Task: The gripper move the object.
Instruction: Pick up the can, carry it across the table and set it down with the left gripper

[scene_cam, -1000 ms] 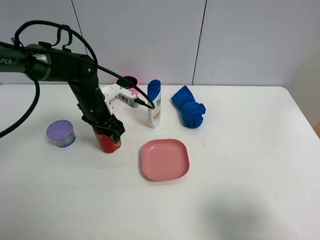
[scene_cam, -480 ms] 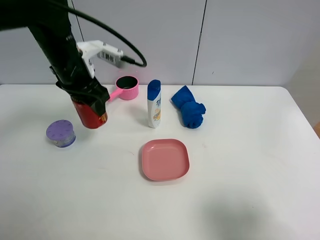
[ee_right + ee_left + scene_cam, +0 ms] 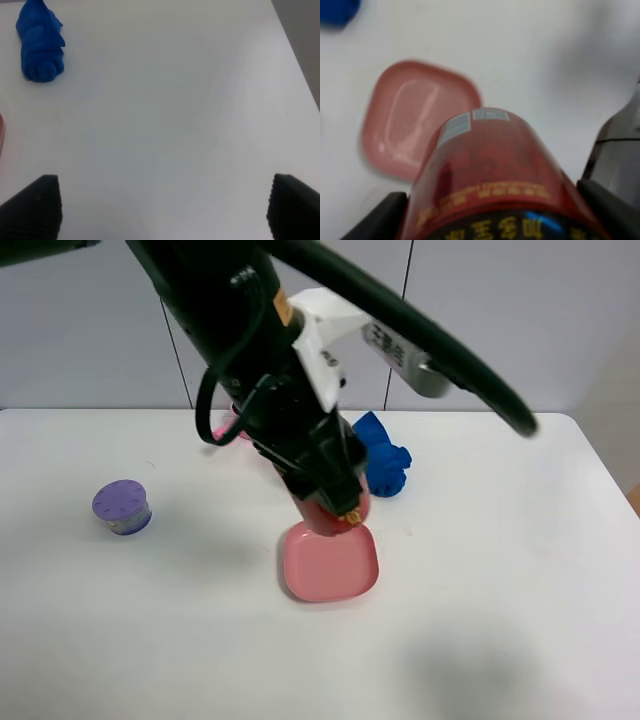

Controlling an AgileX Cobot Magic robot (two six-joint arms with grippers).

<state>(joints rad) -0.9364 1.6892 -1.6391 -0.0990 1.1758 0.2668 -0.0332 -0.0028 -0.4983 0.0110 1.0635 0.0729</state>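
My left gripper is shut on the red drink can and holds it in the air over the far edge of the pink plate. In the left wrist view the can fills the space between the black fingers, with the plate below it. My right gripper is open and empty above bare table; it does not show in the exterior view.
A purple lidded tub stands at the left. A blue cloth lies behind the plate and shows in the right wrist view. A pink cup peeks out behind the arm. The shampoo bottle is hidden by the arm.
My left gripper lifted the can off the table near the purple tub, then carried it right to above the pink plate. The arm now hides the bottle.
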